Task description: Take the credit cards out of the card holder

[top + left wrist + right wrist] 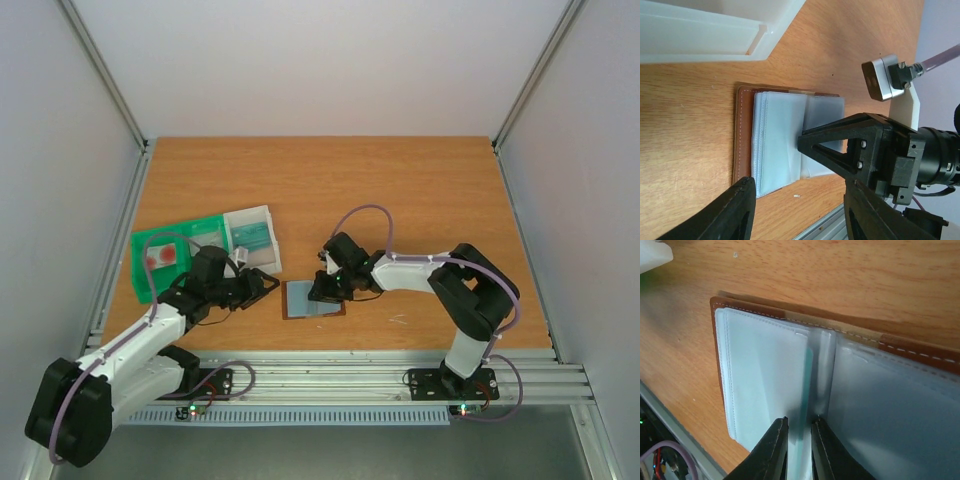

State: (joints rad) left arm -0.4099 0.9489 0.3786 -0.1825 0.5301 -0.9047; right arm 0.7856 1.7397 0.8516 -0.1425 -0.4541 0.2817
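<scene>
Card holder (300, 300) lies opened flat, leather side down, on the table (420, 190) near the front edge, between the two arms. Its long axis runs left-right and its fold runs near-far

R arm is the one on it: the right gripper (799, 422) sits directly over the fold, fingers drawn in to a narrow slot. A thin strip of the teal-green card (809, 385) runs up between them. It looks nipped by its edge, tho the contact itself isn't sharp. The strip lies along the fold, pointing straight back at the fingers, so I judge the pull wants to go sideways out of the pocket, across the fold

Left gripper (799, 187) hangs just beside the holder's left edge, fingers about half open, gripping nothing. It's close enough to pin the leather if the holder drags

Holder looks brown w/ pale stitching, and the grey-blue clear sleeves (765, 375) are stacked, glossy and floppy. Can't make out a white card in any view. Green & clear tray (170, 255) sits behind the L arm, apart from the holder
</scene>
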